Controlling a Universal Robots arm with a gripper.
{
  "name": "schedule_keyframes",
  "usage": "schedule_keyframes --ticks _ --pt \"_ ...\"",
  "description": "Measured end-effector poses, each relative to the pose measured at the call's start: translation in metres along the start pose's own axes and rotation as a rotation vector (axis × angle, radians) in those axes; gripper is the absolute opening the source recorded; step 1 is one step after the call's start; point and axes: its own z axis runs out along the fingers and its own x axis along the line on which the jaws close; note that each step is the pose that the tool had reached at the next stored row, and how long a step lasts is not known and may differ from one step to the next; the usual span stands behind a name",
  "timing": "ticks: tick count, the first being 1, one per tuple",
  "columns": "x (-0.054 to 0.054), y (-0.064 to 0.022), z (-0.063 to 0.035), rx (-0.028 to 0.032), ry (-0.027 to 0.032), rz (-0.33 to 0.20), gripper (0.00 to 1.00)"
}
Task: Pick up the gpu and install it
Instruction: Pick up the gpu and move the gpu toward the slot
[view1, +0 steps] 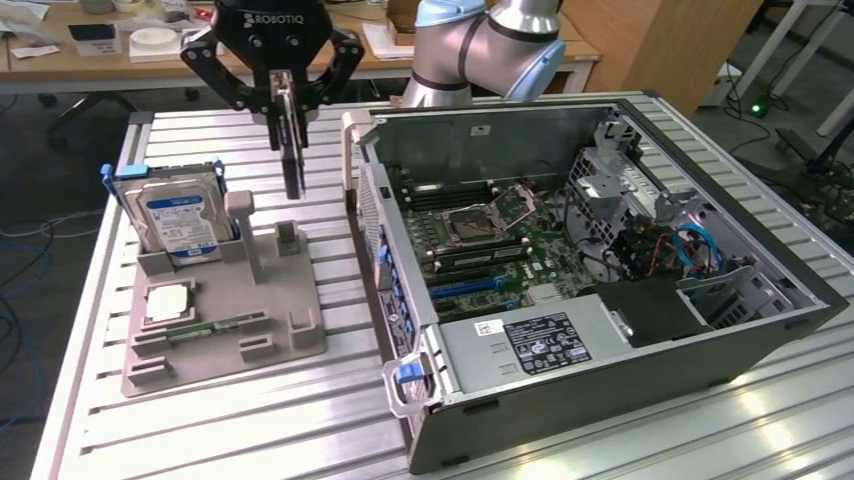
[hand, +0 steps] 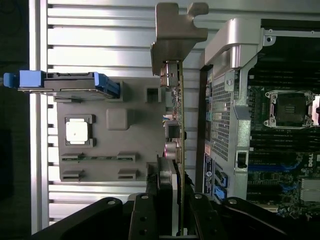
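Observation:
My gripper (view1: 284, 92) is shut on the gpu (view1: 290, 135), a thin card hanging edge-on and upright above the grey parts holder (view1: 220, 300). In the wrist view the gpu (hand: 175, 105) runs out from between my fingers (hand: 150, 210), its silver end bracket (hand: 176, 35) at the far end. The card hangs clear of the holder, beside the open computer case (view1: 574, 260), whose motherboard (view1: 494, 240) lies exposed with its blue slots (view1: 467, 287).
A silver hard drive with a blue label (view1: 180, 215) stands in the holder's back left slot. A CPU (view1: 171, 300) and a narrow memory stick (view1: 214, 327) lie on the holder. The case's side wall (view1: 374, 220) rises just right of the card.

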Motion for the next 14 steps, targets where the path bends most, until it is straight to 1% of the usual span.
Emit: schedule_keyframes --ticks 14 --pt "-0.0082 0.0000 0.0000 -0.0001 0.0000 0.000 0.28"
